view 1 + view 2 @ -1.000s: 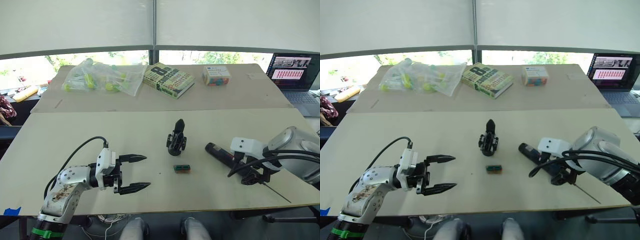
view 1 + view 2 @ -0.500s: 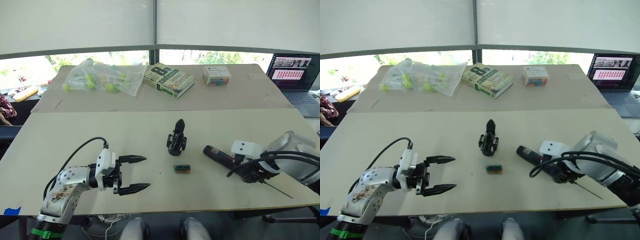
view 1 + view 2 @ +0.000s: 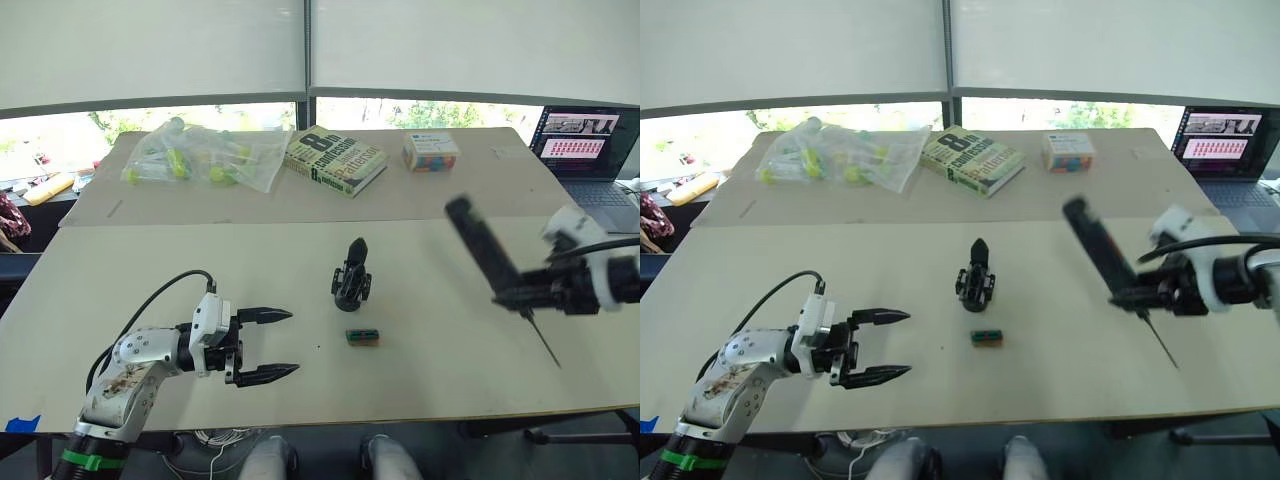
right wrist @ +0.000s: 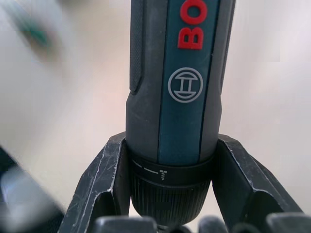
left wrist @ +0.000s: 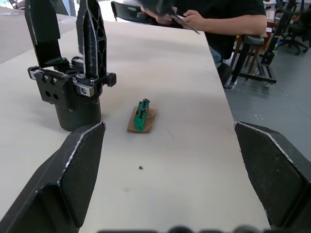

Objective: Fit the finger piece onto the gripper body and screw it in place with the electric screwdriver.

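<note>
Over the right side of the surface (image 3: 150, 270), the head views showed the right gripper (image 3: 545, 292) clamped on the screwdriver (image 3: 485, 250), lifted clear and tilted, its handle rising up and toward the middle, its bit (image 3: 543, 340) slanting down and outward. The body (image 3: 352, 278) stood upright at the centre, its finger pointing up, well apart from the bit and lying to the tool's left; a small green box (image 3: 363, 337) lay just in front of it. The left gripper (image 3: 268, 345) hovered with jaws spread wide, pointing toward the body and the nearer of the two.

Along the left wrist view, the body (image 5: 73, 92) stood ahead off to the left, beyond the left finger.

Close in the right wrist view, both jaws squeezed the screwdriver's collar (image 4: 172, 174). I could not pick out the loose finger piece.
</note>
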